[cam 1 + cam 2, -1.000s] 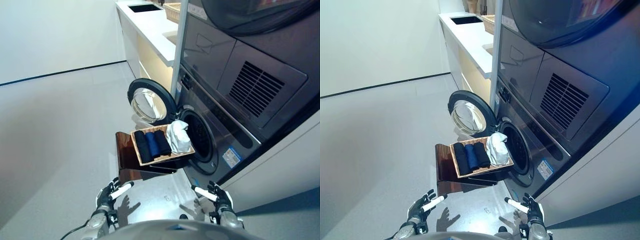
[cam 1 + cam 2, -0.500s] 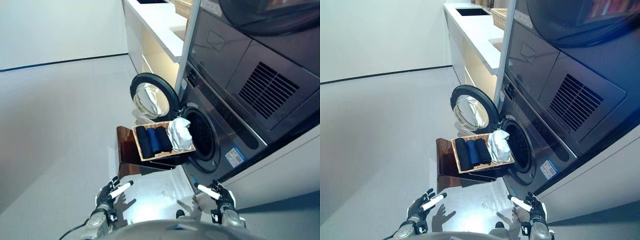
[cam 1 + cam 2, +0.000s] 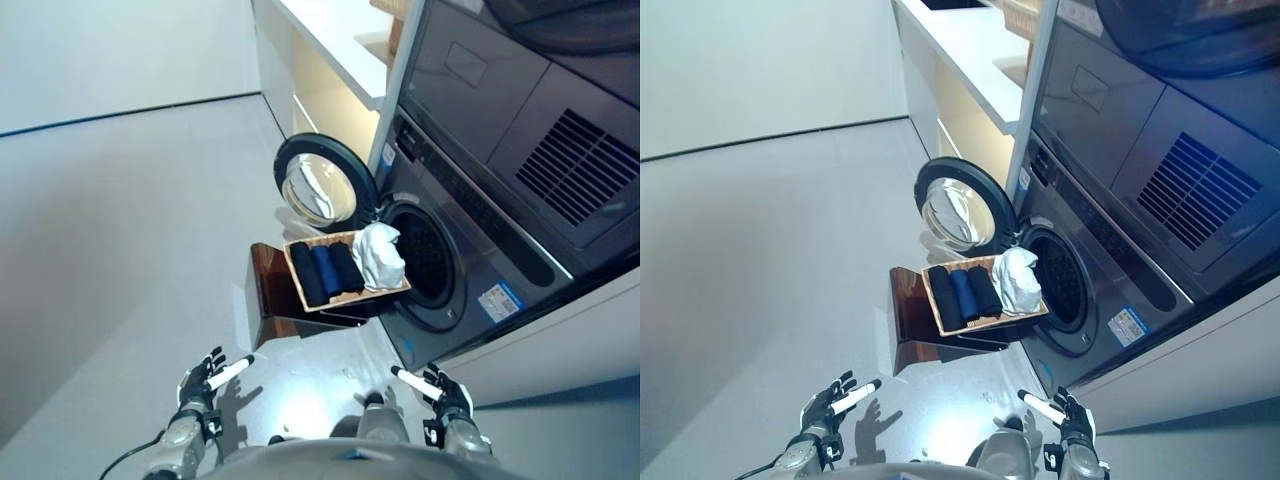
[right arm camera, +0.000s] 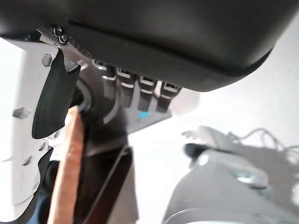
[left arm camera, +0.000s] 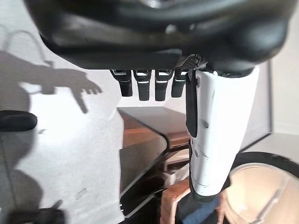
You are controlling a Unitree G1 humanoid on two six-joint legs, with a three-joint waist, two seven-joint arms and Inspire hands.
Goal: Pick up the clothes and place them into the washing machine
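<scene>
A shallow wicker basket (image 3: 395,290) rests on a low dark brown box (image 3: 272,300) in front of the washing machine (image 3: 470,240). The basket holds dark and blue rolled clothes (image 3: 325,272) and a white cloth (image 3: 379,256) at the end nearest the drum. The round door (image 3: 323,188) stands open, and the drum opening (image 3: 430,258) is dark. My left hand (image 3: 200,378) and right hand (image 3: 445,392) hang in the air well above the floor, well short of the basket, both open and empty. The left wrist view shows straight fingers (image 5: 145,85) and the box (image 5: 149,126).
A white counter (image 3: 345,40) with cupboards runs along the wall beyond the machine. A second appliance (image 3: 540,90) is stacked above the washer. Bare grey floor (image 3: 120,220) spreads to the left and in front of the box.
The whole picture has shifted as the camera moved: basket and machine now sit further right and the view looks lower. Both hands stay raised and open. The clothes have not moved.
</scene>
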